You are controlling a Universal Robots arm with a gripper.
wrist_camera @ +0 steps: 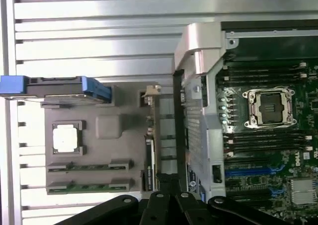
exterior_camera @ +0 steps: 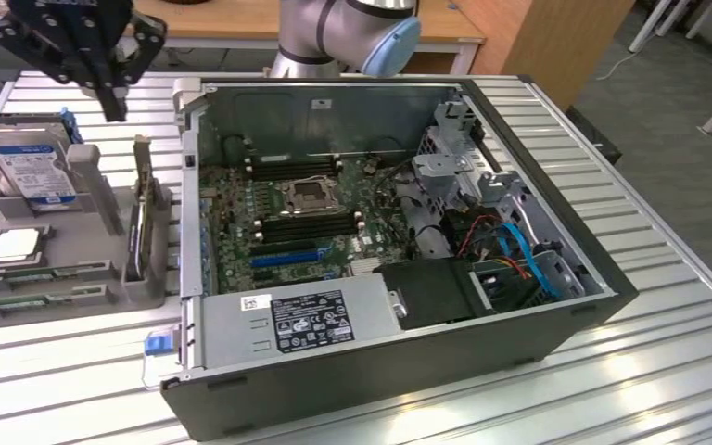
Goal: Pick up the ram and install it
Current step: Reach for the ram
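**Gripper.** The black two-finger gripper [exterior_camera: 114, 109] [wrist_camera: 169, 181] hangs above the moulded grey plastic parts holder [exterior_camera: 99, 199] [wrist_camera: 112, 128], over the holder's far end in the exterior view. Observe that its fingers are pressed fully together and carry nothing. It is clear of every part below it.

**Task part.** You will find the ram [exterior_camera: 37, 275] [wrist_camera: 89, 166], a long, narrow, flat green circuit-board stick, lying flat in a groove at the near end of the holder. A second green stick [exterior_camera: 32, 298] [wrist_camera: 89, 187] of the same kind lies in the next groove, just beside the first and parallel to it. Neither is touched by the gripper, which is well apart from both.

**Other parts on the holder.** A silver hard drive with a blue-and-white label [exterior_camera: 29, 167] [wrist_camera: 59, 88] stands at the far end. A square silver processor chip [exterior_camera: 16, 244] [wrist_camera: 66, 138] sits in a recess between the drive and the ram.

**Installation site.** The open dark grey computer case [exterior_camera: 393, 371] lies on its side on the slatted metal table [exterior_camera: 666, 371] [wrist_camera: 99, 36], just beside the holder on the exterior view's right. Its green motherboard [exterior_camera: 226, 218] [wrist_camera: 298, 103] carries long black memory slots [exterior_camera: 307, 225] [wrist_camera: 263, 141].
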